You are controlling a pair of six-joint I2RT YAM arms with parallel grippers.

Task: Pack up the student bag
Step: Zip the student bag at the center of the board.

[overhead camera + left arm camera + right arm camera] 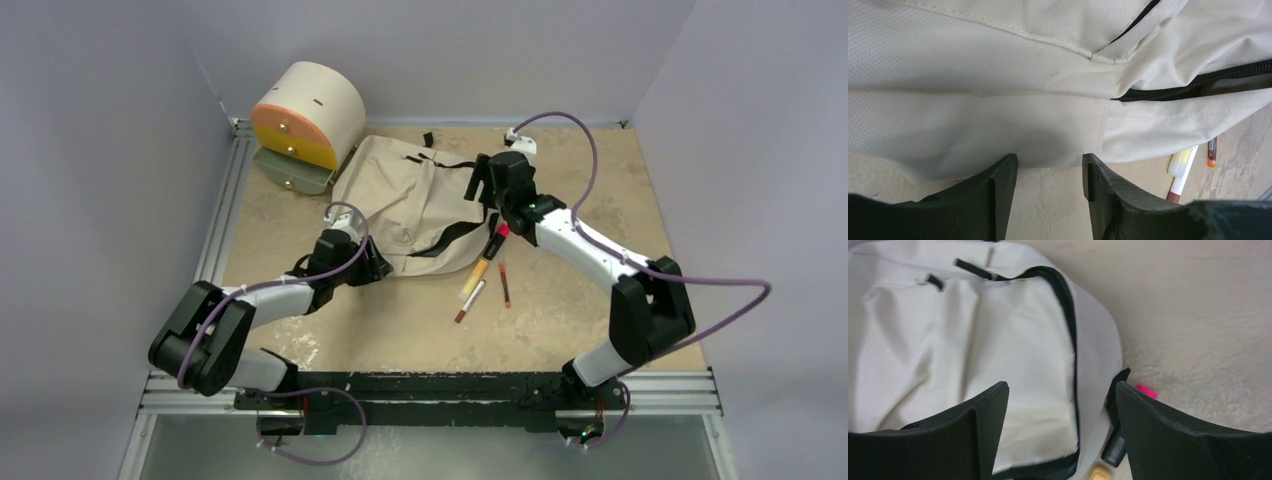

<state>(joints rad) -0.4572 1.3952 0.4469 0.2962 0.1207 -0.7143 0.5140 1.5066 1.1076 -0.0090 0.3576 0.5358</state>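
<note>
Partly, the student bag [998, 100] hides the yellow highlighter [1182, 162] beside it.

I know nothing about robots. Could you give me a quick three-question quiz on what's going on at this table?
1. True or false: the pens already lie inside the student bag.
2. What stands at the table's far left corner?
A. a cream-and-orange drawer unit
B. a laptop
C. a lunch box
3. Fill in: the left gripper and the right gripper both have jaws that stand ____, holding nothing.

Key: 1 false, they lie on the table beside the bag; 2 A; 3 open.
</note>
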